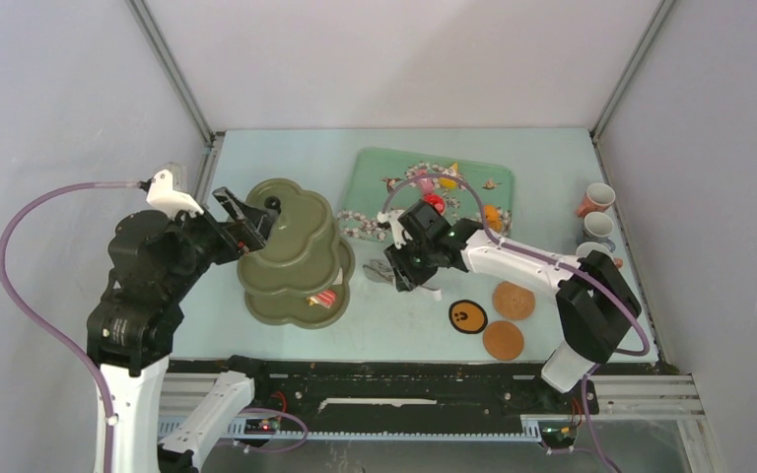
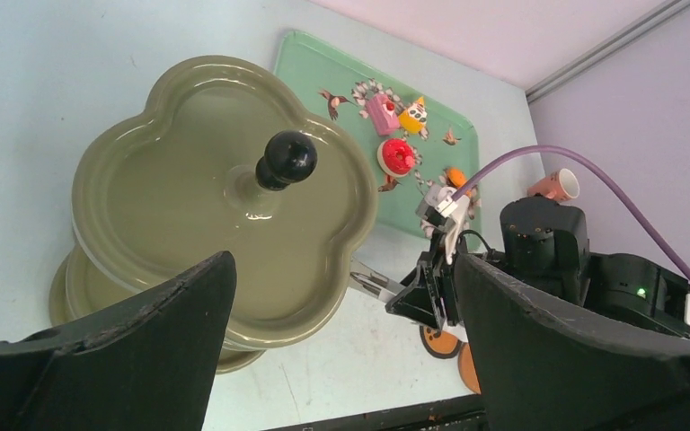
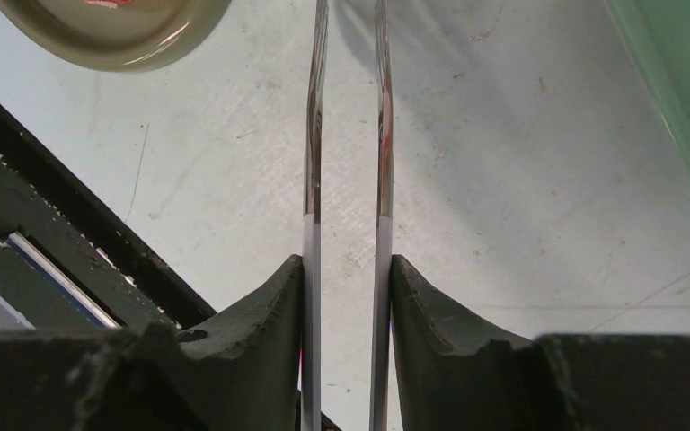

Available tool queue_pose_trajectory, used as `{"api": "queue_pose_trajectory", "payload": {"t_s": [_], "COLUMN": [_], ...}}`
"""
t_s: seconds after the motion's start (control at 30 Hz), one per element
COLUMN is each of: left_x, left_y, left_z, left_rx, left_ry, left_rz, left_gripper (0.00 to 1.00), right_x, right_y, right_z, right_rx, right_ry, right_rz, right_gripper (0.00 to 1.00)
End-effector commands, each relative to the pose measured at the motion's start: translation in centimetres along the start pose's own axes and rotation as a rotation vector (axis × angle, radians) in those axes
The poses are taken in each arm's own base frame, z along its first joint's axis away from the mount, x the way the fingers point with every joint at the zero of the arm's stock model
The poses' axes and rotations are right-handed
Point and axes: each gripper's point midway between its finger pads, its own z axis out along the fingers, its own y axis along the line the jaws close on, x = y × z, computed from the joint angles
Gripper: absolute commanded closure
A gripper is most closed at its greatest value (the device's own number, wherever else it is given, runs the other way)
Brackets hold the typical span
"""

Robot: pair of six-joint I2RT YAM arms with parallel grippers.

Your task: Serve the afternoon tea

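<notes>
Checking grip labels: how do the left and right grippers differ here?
The left gripper is open and empty; the right gripper is closed on the metal tongs. The left gripper is by the top tier of the stand; the right gripper is over the table. Both have black fingers.

A robotics lab test cell; plain pale panels [image 1: 394, 59] in metal framing [image 1: 172, 69] wall in a light-blue table [image 1: 384, 325]. The left arm [image 1: 143, 286] and right arm [image 1: 522, 264] stand bolted to a black rail [image 1: 404, 372] at its near edge; a purple cable [image 1: 20, 246] loops from each.

arms [image 1: 513, 261]: black-white | cables [image 2: 544, 149]: purple | left hand [image 2: 341, 269], right hand [image 3: 346, 269]: black
</notes>
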Motion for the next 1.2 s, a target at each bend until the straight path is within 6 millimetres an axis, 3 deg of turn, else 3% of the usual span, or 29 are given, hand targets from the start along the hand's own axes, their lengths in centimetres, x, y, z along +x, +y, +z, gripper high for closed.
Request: {"api": "queue_pose_trajectory", "payload": {"t_s": [0.0,0.17,0.43,0.53,0.9,1.17], "left_x": [-1.2,0.3,3.2,4.0,0.4,0.2], "left_y": [-0.7,0.5,2.7,2.6,2.9,3.0], "left_z": [0.1,0.6,0.7,1.1,4.0,5.8], "left_rx": [0.002,-0.044,-0.123,-0.111,-0.176,-0.244], "left_ry": [-0.01,0.036,0.137,0.204,0.179,0.196], "left_rz": [-0.002,-0.014,0.002,0.036,0.159,0.217], "left_gripper": [0.02,0.02,0.0,0.1,0.19,0.31], "right_x": [-1.9,-2.1,-4.0,-4.1,-2.9,-2.2], "right_y": [0.6,1.3,1.7,1.8,1.6,1.0], "right_z": [-2.3,-4.3,-8.4,-9.3,-10.4,-11.2], "right_rx": [-0.024,-0.038,-0.053,-0.057,-0.054,-0.037], "right_ry": [-0.086,-0.115,-0.241,-0.261,-0.267,-0.276], "right_rz": [-0.013,-0.013,-0.02,-0.009,-0.01,-0.001], "right_gripper": [0.73,0.72,0.71,0.71,0.71,0.72]}}
